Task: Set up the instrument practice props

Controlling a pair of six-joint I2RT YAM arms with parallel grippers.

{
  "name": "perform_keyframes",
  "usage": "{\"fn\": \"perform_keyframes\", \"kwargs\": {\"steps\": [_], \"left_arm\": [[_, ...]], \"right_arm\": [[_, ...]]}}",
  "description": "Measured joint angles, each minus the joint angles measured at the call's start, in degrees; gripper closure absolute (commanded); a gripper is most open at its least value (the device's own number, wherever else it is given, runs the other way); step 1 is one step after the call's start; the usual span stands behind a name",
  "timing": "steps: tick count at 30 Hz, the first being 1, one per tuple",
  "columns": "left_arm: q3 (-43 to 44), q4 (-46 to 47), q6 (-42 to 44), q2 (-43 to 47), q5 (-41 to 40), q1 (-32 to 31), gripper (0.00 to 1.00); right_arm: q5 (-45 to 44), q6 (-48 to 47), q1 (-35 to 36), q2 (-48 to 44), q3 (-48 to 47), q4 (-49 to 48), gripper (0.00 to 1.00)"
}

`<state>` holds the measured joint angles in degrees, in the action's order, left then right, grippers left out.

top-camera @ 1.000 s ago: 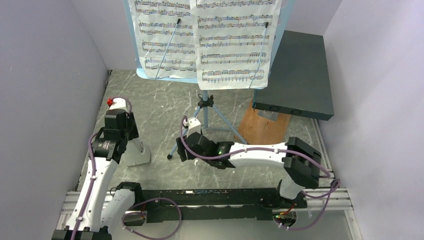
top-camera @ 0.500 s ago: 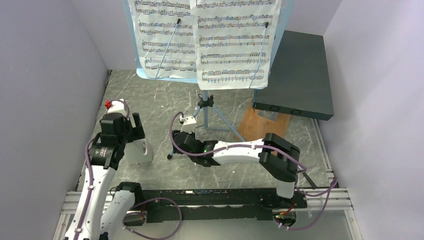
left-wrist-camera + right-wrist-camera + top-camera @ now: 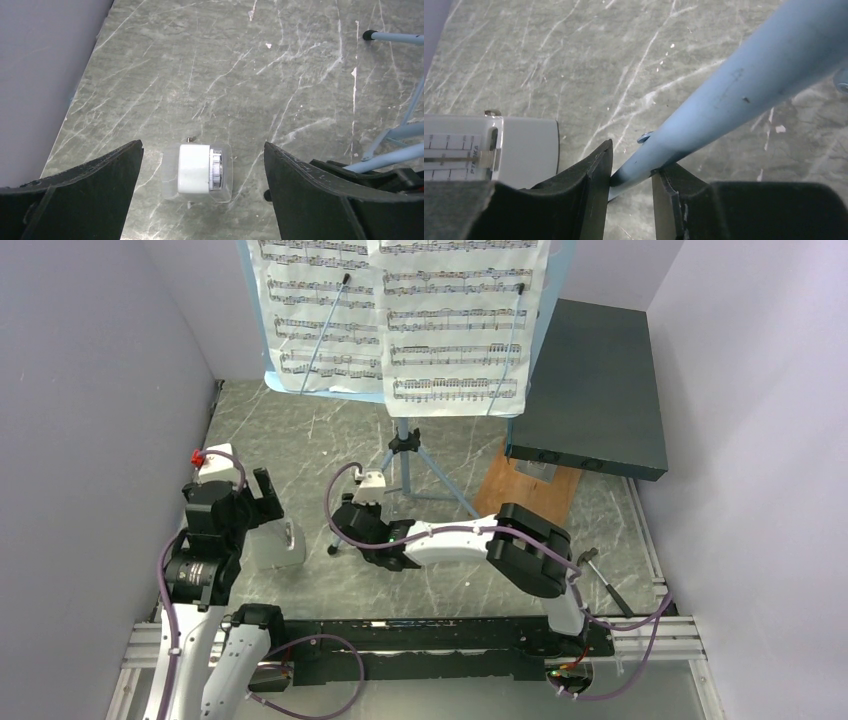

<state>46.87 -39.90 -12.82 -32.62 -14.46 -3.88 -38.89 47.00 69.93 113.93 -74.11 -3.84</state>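
Music stand [image 3: 404, 462]: light blue, standing on tripod legs at the middle of the grey marbled table [image 3: 320, 430], with its tray rising toward the far wall.
Sheet-music pages [image 3: 455, 330]: two white printed pages are lying side by side on the tray, each with a thin wire arm crossing it.
Metronome [image 3: 197, 170]: small, white-grey and pyramid-shaped, sitting upright on the table at the near left, just beside the stand's left foot.
Left gripper [image 3: 202, 145]: it is hovering over the metronome with its jaws spread wide. The metronome is showing in the gap, and neither finger is touching it.
Right gripper [image 3: 631, 172]: its jaws are pinching a blue tripod leg [image 3: 749, 90] low down near the foot, with both fingers pressing against the tube.
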Motion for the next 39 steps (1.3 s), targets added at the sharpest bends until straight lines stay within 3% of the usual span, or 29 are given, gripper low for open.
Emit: {"fn": "perform_keyframes", "kwargs": {"steps": [24, 39], "left_arm": [[0.0, 0.2, 0.0, 1.3, 0.0, 0.0, 0.05], [0.0, 0.2, 0.0, 1.3, 0.0, 0.0, 0.05]], "right_arm": [[-0.3, -5.0, -2.4, 11.8, -10.0, -14.3, 0.80], [6.7, -10.5, -5.6, 15.1, -11.5, -22.7, 0.83]]}}
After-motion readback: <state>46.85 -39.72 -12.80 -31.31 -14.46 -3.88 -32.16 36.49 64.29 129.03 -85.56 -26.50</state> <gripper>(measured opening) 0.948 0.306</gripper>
